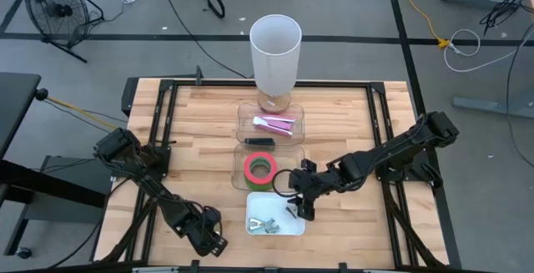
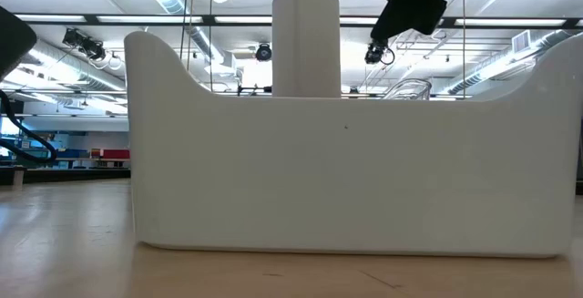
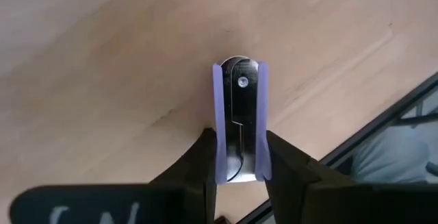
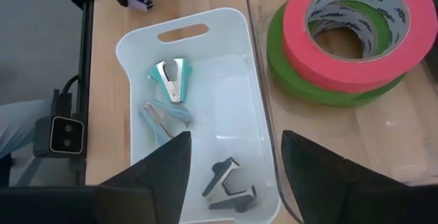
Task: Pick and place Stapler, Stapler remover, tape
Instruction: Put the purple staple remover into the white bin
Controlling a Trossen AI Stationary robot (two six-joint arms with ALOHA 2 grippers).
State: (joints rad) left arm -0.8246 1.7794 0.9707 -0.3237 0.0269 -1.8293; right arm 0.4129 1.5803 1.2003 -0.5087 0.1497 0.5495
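A small lavender-and-metal stapler remover (image 3: pixel 239 114) lies on the bare wood near the table's front left. My left gripper (image 3: pixel 239 148) is shut on it; both also show in the right wrist view (image 4: pixel 140 0). My right gripper (image 4: pixel 233 176) hangs open over the white tray (image 1: pixel 288 227), nothing between its fingers. That tray holds several stapler removers (image 4: pixel 171 77). Pink staplers (image 1: pixel 275 123) lie in a clear tray at mid-table. A pink tape roll (image 4: pixel 356 25) lies flat on a green one (image 4: pixel 301 73) in a second clear tray. My left gripper pinches the stapler remover's two lavender long sides (image 3: pixel 219 159) between its fingers, at the end nearer the wrist. The fingers slant steeply down from above, one on each side of its width. The remover lies flat on the wood, its riveted end (image 3: pixel 241 81) pointing away.
A tall white cup (image 1: pixel 275 52) stands at the far middle behind the clear trays. Dark metal rails (image 1: pixel 158 131) run along both sides of the table. Bare wood (image 1: pixel 200 139) lies between the left rail and the trays. In the low view the white tray's wall (image 2: pixel 346 170) fills the foreground.
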